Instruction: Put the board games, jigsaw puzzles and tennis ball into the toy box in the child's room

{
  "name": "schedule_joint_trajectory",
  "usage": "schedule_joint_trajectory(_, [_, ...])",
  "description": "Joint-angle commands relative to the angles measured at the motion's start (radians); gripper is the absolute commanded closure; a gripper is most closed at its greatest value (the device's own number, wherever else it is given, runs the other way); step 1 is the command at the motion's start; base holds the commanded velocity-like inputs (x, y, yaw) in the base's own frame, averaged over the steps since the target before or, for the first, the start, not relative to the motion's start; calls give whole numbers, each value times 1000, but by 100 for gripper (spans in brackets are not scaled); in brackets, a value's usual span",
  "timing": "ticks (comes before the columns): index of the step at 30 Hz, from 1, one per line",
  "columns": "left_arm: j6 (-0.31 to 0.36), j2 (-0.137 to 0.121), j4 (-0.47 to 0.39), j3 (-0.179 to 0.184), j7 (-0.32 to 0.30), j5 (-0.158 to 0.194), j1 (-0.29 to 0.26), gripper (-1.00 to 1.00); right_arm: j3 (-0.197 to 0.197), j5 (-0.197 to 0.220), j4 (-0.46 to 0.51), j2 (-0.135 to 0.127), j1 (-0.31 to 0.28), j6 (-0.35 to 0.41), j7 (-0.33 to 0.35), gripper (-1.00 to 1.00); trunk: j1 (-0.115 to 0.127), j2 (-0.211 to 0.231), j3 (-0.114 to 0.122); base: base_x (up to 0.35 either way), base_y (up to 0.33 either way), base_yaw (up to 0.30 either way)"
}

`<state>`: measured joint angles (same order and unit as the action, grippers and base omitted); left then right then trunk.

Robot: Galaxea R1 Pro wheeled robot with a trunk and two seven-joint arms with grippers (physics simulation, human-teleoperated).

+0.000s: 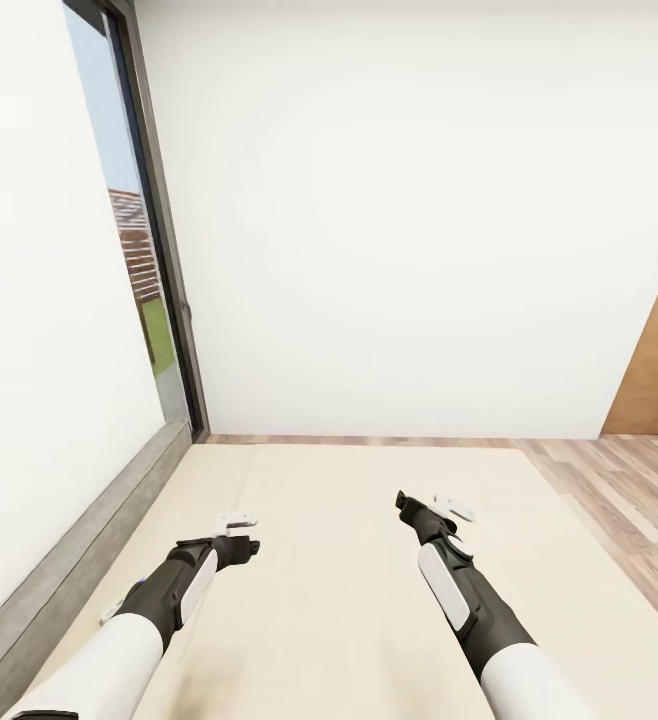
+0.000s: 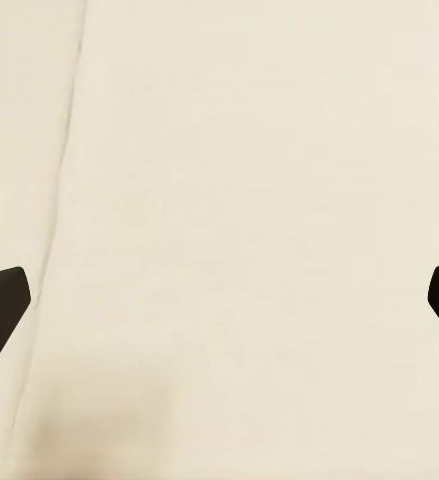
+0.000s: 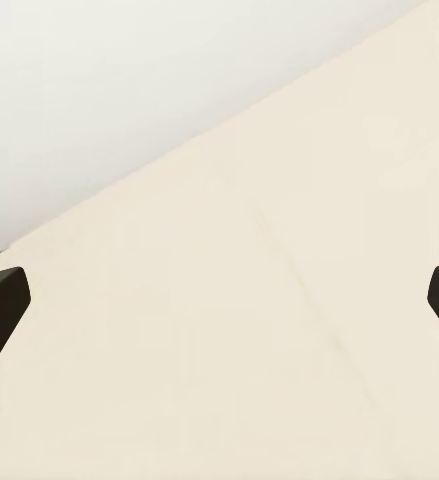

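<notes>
Head view: both grippers, left (image 1: 241, 532), right (image 1: 427, 506), spread empty above bed (image 1: 349, 600); window (image 1: 134, 260) left.

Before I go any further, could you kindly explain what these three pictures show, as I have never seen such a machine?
This is a simulated wheeled robot with two arms. The large picture comes from its head camera, looking down over a beige bed by a window. The left gripper and right gripper hover above the mattress. The other two pictures come from cameras near each gripper; the dark shapes at their edges are fingertips, spread wide apart. Both grippers are open and hold nothing. Apart from something small, white and blue, by the left forearm, this stretch of mattress looks bare, with wooden floor beside it.
</notes>
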<state>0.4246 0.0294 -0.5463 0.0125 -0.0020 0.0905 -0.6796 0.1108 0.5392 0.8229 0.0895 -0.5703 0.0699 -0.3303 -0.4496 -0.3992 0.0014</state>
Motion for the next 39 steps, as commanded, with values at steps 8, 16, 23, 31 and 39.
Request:
schedule_joint_trajectory(8, [5, 0, -1, 1, 2, 9, 0, -100, 1, 5, 2, -1, 0, 4, -7, -100, 0, -1, 0, 0, 63, 0])
schedule_joint_trajectory(16, [5, 0, -1, 1, 2, 9, 0, -100, 1, 5, 1, -1, 0, 4, -7, -100, 0, -1, 0, 0, 132, 0])
schedule_joint_trajectory(23, [5, 0, -1, 1, 2, 9, 0, -100, 0, 5, 1, -2, 0, 4, -7, -100, 0, -1, 0, 0, 17, 0])
schedule_joint_trajectory(31, [5, 0, -1, 1, 2, 9, 0, -100, 0, 5, 2, -2, 0, 4, -7, -100, 0, -1, 0, 0, 3, 0])
schedule_joint_trajectory(39, [5, 0, -1, 1, 2, 9, 0, -100, 0, 5, 2, -2, 0, 4, -7, -100, 0, -1, 0, 0, 20, 0])
